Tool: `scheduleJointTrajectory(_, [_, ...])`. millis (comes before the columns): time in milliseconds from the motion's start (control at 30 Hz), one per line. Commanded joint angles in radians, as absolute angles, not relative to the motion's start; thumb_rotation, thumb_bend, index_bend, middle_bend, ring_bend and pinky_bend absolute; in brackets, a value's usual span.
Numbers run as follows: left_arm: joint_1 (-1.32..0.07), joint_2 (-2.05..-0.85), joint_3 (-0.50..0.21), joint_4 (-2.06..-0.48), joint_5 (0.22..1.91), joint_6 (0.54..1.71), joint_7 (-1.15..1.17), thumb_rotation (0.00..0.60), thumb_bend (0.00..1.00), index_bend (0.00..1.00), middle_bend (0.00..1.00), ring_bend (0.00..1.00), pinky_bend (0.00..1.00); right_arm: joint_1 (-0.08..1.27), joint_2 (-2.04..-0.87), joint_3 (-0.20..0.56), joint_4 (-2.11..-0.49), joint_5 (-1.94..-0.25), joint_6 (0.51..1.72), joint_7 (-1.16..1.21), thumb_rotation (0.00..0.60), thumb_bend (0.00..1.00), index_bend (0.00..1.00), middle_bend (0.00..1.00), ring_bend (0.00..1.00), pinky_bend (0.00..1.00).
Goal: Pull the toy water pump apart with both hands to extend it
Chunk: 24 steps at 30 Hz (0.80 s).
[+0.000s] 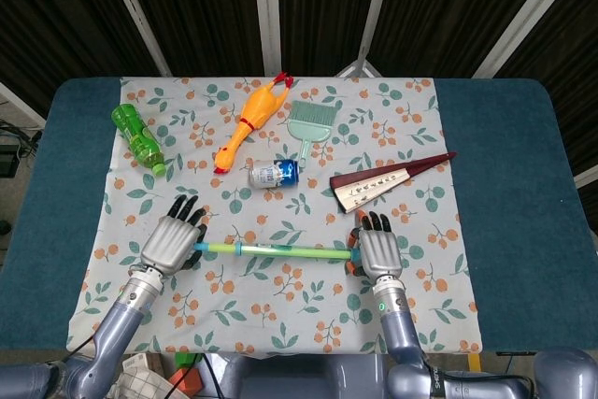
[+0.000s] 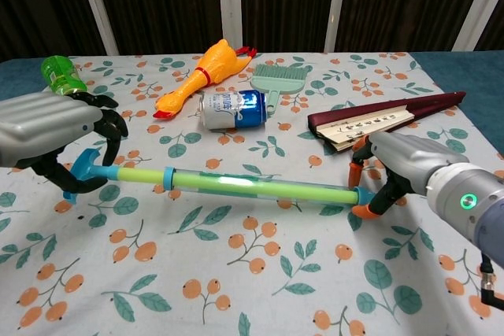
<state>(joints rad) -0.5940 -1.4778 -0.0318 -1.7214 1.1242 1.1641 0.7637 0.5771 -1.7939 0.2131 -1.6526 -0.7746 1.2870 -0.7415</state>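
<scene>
The toy water pump (image 1: pixel 280 250) (image 2: pixel 236 184) is a long green tube with blue ends, lying left to right over the flowered cloth. My left hand (image 1: pixel 171 240) (image 2: pixel 55 135) curls its fingers around the blue handle at the pump's left end. My right hand (image 1: pixel 377 248) (image 2: pixel 409 164) grips the blue cap at the right end, close to the cloth. A thin green rod shows between the left handle and the blue collar (image 2: pixel 168 178). In the chest view the pump slopes down toward the right.
Behind the pump lie a drink can (image 1: pixel 274 173), a folded fan (image 1: pixel 388 179), a rubber chicken (image 1: pixel 250 119), a green hand brush (image 1: pixel 306 125) and a green bottle (image 1: pixel 137 139). The cloth (image 1: pixel 280 306) covers a blue table.
</scene>
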Motion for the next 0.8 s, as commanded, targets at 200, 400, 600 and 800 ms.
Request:
scheduleJointTrajectory(200, [-0.592,-1.481,-0.030,-1.716,1.126,1.165,0.761,0.600,0.52,0.63,0.20,0.00,0.02,0.577,-1.783,0.212,-1.662,-0.777,1.293,-0.744,0.600,0.31,0.60,0.17,0.00,0.00])
scheduleJointTrajectory(400, [-0.589,-1.480,-0.031,-1.717,1.129,1.172,0.760,0.600,0.52,0.63,0.20,0.00,0.02,0.575,-1.763,0.208,-1.680,-0.786,1.304,-0.749,0.600,0.31,0.69,0.20,0.00,0.00])
scheduleJointTrajectory(600, [-0.582,-1.471,-0.032,-1.723,1.129,1.180,0.753,0.600,0.52,0.64,0.20,0.00,0.02,0.567,-1.719,0.208,-1.712,-0.800,1.329,-0.758,0.600,0.31,0.72,0.21,0.00,0.00])
scheduleJointTrajectory(800, [-0.575,-1.458,-0.029,-1.739,1.132,1.186,0.746,0.600,0.52,0.64,0.20,0.00,0.02,0.549,-1.652,0.210,-1.755,-0.803,1.353,-0.763,0.600,0.31,0.73,0.21,0.00,0.00])
